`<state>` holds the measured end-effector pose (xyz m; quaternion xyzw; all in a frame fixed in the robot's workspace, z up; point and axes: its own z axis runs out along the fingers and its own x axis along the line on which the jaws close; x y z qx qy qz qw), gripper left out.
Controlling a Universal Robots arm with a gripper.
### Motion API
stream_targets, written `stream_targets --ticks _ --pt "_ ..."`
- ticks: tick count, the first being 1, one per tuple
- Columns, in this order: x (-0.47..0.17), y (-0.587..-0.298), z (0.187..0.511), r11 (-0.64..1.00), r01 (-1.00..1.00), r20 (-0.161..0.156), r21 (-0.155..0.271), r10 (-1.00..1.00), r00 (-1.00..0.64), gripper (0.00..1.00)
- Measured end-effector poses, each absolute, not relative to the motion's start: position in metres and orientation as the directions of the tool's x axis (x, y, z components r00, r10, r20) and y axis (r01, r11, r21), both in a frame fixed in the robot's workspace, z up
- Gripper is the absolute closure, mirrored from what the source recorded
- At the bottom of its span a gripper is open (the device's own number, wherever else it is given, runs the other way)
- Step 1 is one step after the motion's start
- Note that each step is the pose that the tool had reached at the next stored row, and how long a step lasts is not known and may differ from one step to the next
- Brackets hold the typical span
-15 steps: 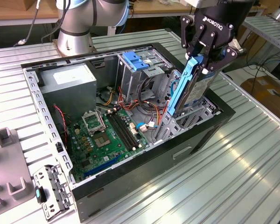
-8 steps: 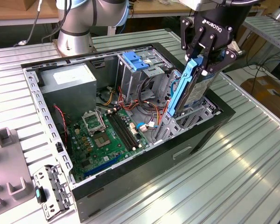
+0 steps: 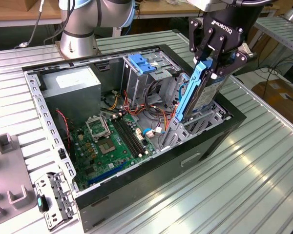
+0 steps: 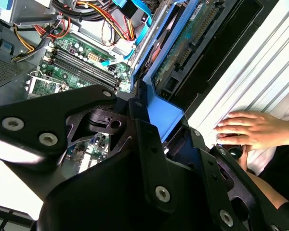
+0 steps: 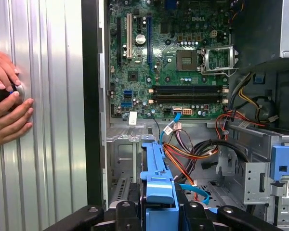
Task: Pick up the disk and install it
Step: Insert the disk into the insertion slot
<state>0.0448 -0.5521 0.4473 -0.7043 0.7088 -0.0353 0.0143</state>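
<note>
The disk (image 3: pixel 194 95), a dark drive in a bright blue carrier, stands steeply tilted at the exterior view's right end of the open computer case (image 3: pixel 151 170). Its lower end sits down in the metal drive bay (image 3: pixel 205 119) there. My gripper (image 3: pixel 211 68) is shut on the disk's upper end. In the second wrist view my black fingers (image 4: pixel 144 125) clamp the blue carrier (image 4: pixel 159 110), and the drive's circuit side (image 4: pixel 185 43) points into the bay. The first wrist view has the carrier (image 5: pixel 156 178) running out from between my fingers (image 5: pixel 125 209).
Inside the case are the green motherboard (image 3: pixel 110 139), the grey power supply (image 3: pixel 71 87), a tall grey cage with a blue latch (image 3: pixel 139 63) and loose cables (image 3: pixel 154 114). A person's hands (image 5: pixel 5 96) rest on the ribbed metal table (image 3: pixel 244 185) beside the case. The arm's base (image 3: pixel 80 29) stands behind.
</note>
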Motion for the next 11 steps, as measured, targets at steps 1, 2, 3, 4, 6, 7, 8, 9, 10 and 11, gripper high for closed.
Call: stream_targets --ticks 1,2,3,4,6,7,8,9,10,11 --pt "0.0448 -0.5522 0.4472 0.005 -0.998 0.029 -0.070 -1.000 -0.007 0.63" --pt "0.0448 -0.5522 0.4472 0.005 -0.998 0.029 -0.070 -1.000 -0.007 0.63" --pt "0.0448 -0.5522 0.4472 0.005 -0.998 0.029 -0.070 -1.000 -0.007 0.63" --pt "0.0448 -0.5521 0.4472 0.005 -0.998 0.029 -0.070 -1.000 -0.007 0.63" --pt "0.0448 -0.5522 0.4479 0.005 -0.998 0.029 -0.070 -1.000 -0.007 0.63" --pt "0.0448 -0.5522 0.4496 0.005 -0.998 0.029 -0.070 -1.000 -0.007 0.63" --pt "0.0448 -0.5521 0.4497 0.005 -0.998 0.029 -0.070 -1.000 -0.007 0.63" --pt "0.0448 -0.5521 0.4498 0.005 -0.998 0.029 -0.070 -1.000 -0.007 0.63" --pt "0.0448 -0.5521 0.4498 0.005 -0.998 0.029 -0.070 -1.000 -0.007 0.63" --pt "0.0448 -0.5523 0.4499 0.006 -0.998 0.030 -0.070 -1.000 -0.008 0.63"
